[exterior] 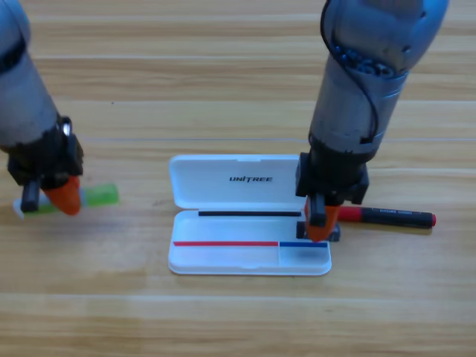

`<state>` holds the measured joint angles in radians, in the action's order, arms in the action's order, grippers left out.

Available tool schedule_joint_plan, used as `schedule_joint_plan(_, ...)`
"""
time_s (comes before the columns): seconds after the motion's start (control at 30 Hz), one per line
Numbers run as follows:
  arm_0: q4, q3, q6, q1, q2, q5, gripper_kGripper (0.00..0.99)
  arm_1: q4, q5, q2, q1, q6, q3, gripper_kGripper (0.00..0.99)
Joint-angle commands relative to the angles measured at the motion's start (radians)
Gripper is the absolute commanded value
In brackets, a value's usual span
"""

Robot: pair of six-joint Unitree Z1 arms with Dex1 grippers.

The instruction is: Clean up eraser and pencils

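Table [223,74]: case [223,182], marker [394,217], green pen [100,196]

- "UNITREE", in dark capital letters, is printed on the inner face of the open lid of the white case [236,181], near the lid's middle.
- The red-capped marker [387,216] bears faint markings along its black barrel; they cannot be read.
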<state>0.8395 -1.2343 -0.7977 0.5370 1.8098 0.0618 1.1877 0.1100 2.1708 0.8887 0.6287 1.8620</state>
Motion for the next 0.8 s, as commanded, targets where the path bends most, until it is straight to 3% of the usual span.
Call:
schedule_joint_plan(0.03,0.069,-0.025,-0.011,0.014,-0.058,-0.023,0.000,0.013,-0.013,0.124,0.021,0.011,0.028,0.000)
schedule_joint_plan(0.8,0.118,-0.030,-0.002,0.040,-0.096,-0.028,0.000,0.010,-0.021,0.182,0.021,0.011,0.066,0.000)
